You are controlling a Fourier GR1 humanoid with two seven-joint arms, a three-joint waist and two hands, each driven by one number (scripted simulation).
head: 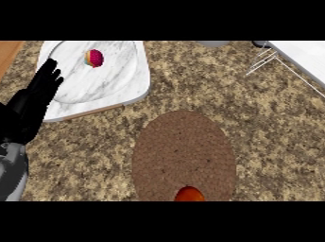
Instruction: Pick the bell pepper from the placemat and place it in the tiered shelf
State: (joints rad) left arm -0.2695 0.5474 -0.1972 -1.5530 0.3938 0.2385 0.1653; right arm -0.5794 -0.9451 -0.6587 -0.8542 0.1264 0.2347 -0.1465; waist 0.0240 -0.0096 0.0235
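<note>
One hand shows: the left hand (38, 97) rises at the left edge of the head view, its black fingers (50, 71) straight and released, tips up, grasping nothing. It overlaps the left rim of a white marble tray (127, 90), which carries a round marble plate (109, 56) with a small pink and yellow object (94, 57) on it. The right hand is out of sight. On the speckled brown bench (277, 142) lies an oval brown placemat (184, 151), just below and right of the tray. The orange bell pepper (189, 194) sits on the placemat's near end, at the bottom of the view and partly cut off, well apart from the hand. The white wire tiered shelf (304, 61) stands at the upper right.
</note>
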